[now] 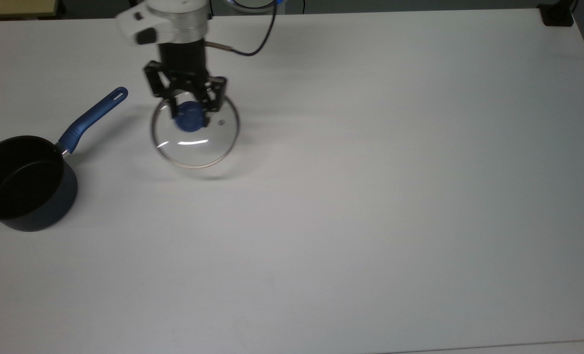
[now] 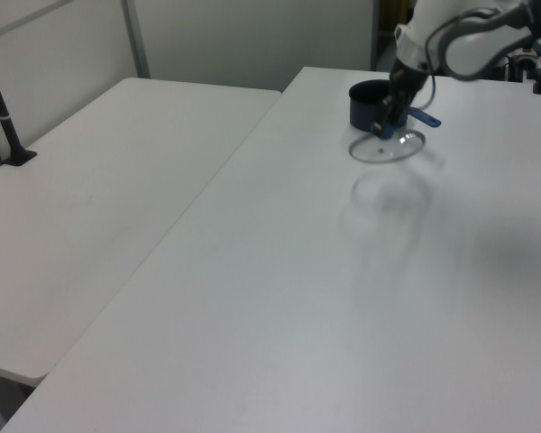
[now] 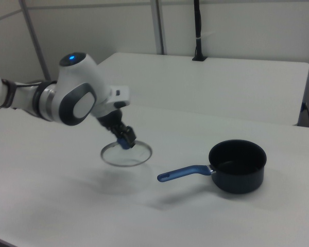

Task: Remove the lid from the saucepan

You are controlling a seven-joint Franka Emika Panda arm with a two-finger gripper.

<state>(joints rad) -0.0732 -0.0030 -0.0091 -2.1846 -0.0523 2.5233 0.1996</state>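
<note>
The clear glass lid hangs in the air above the white table, off the pot. My gripper is shut on its blue knob from above. The dark navy saucepan stands uncovered at the top view's left, its black inside showing. Its long blue handle points toward the lid's side.
The white table stretches wide to the top view's right of the lid. A black clamp sits at the far right corner. A second white table adjoins in the left view, with a black post.
</note>
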